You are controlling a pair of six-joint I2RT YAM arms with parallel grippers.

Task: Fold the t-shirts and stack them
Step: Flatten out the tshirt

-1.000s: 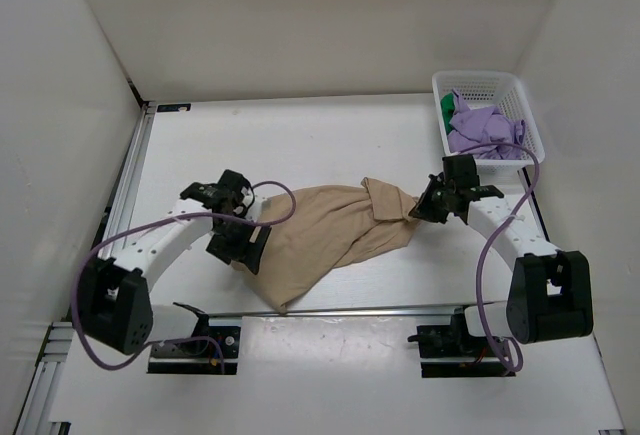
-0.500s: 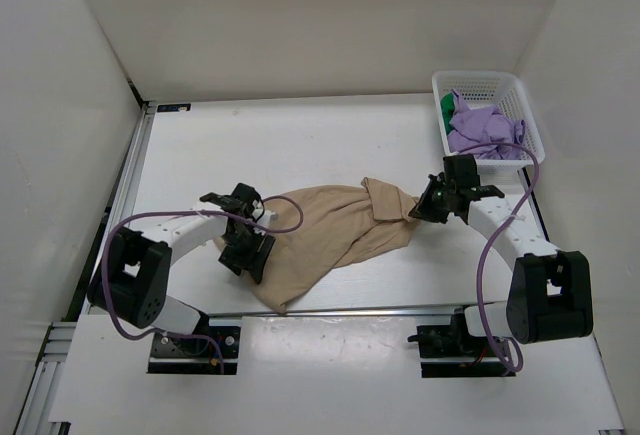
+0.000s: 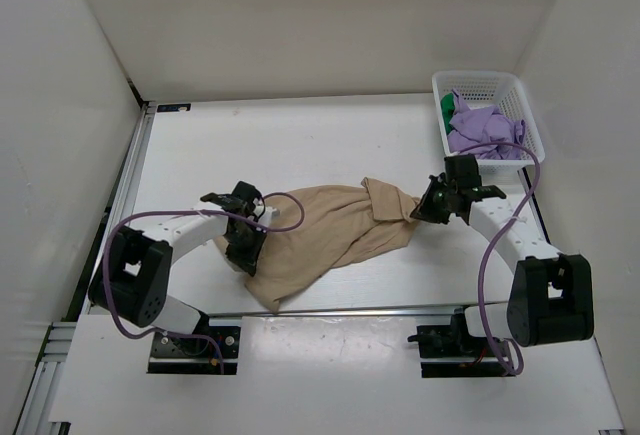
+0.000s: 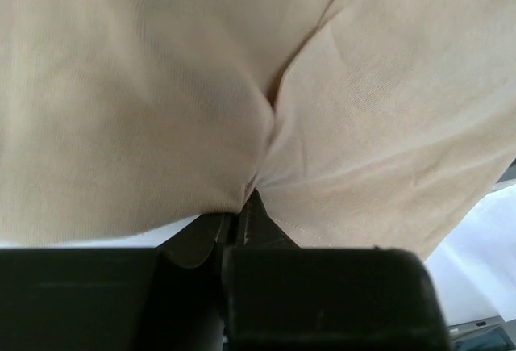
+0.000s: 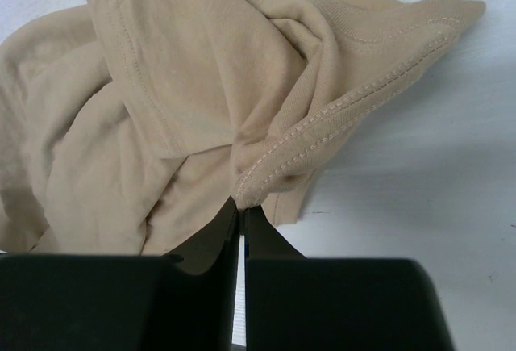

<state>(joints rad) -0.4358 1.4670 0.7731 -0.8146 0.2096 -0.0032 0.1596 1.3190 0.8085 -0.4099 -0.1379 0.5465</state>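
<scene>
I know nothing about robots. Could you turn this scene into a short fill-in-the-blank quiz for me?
1. The tan t-shirt is held by the left gripper and the right gripper, ____ grippers in all.
2. The white basket stands at the far ____ corner of the table.
3. The largest cloth in the basket is coloured ____.
Missing words: two, right, purple.

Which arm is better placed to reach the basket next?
Right, I think: the right claw is close to the basket; the left claw is far from it. Both grip the tan shirt now.
</scene>
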